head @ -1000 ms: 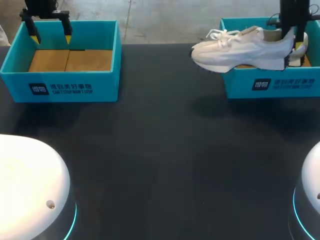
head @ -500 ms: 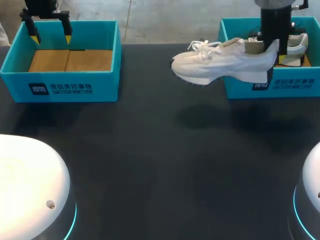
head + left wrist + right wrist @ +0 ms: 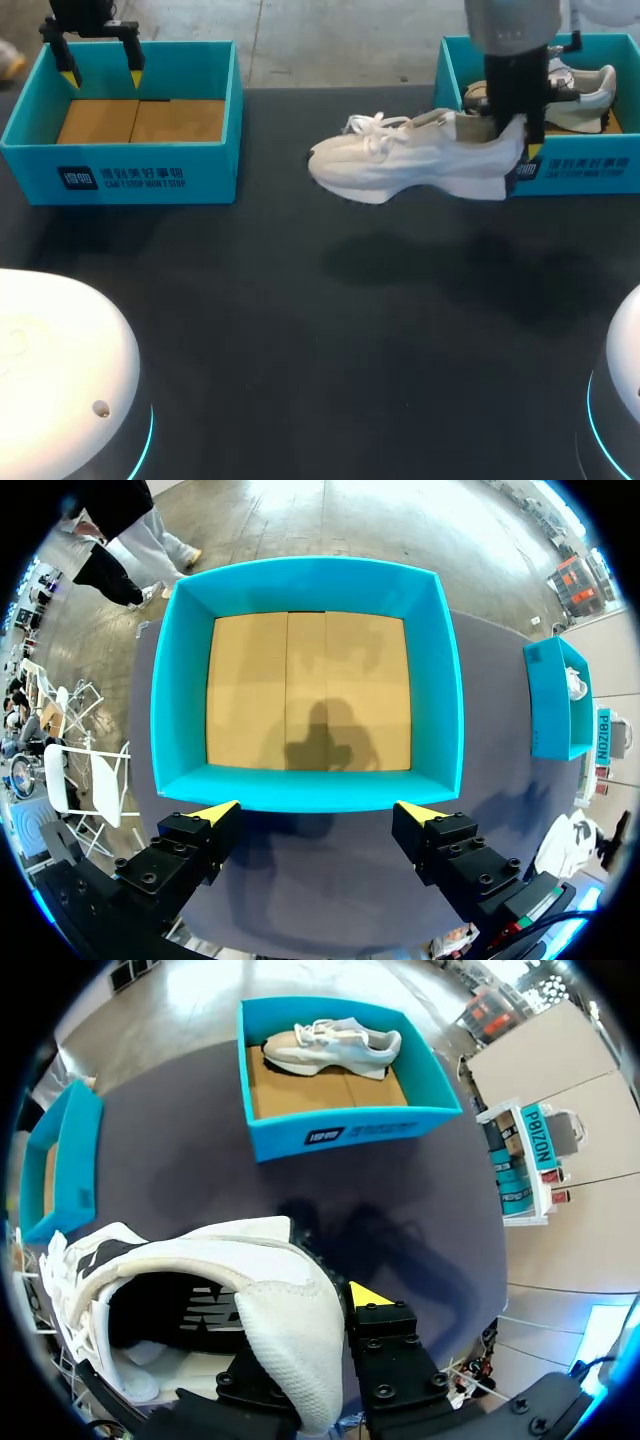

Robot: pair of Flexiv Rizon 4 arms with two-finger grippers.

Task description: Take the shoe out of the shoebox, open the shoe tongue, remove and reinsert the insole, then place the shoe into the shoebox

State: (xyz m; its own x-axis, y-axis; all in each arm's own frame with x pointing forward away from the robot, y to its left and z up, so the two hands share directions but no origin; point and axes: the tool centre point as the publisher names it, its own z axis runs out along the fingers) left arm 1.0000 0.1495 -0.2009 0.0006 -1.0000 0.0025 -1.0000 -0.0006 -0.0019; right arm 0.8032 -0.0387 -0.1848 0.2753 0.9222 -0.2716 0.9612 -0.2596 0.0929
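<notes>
The shoe (image 3: 415,165), a white lace-up trainer, hung above the tabletop (image 3: 300,330) in the upper middle of the head view, toe toward the left of the frame and heel just in front of the right shoebox (image 3: 570,170). The right tool (image 3: 512,135) was pinching its heel collar, apparently with one finger inside the opening and the other against the back of the heel. A second shoe (image 3: 580,95) lay in that box.

The left tool (image 3: 101,75) hovered at the upper left with its fingers spread and holding nothing, over the far wall of the left shoebox (image 3: 120,165).

The shoe looked light. Held at one end only, it stayed roughly level. Its upper was likely soft fabric that would dent under a pinch, while the thick sole seemed firmer. The heel collar was probably the stiffest part of the upper, so the grip suited carrying, though the long toe could swing about it. The laces (image 3: 372,128) appeared loose and could snag. The tongue was best taken by its top edge. The insole would likely be thin and floppy, best lifted from the heel end.
</notes>
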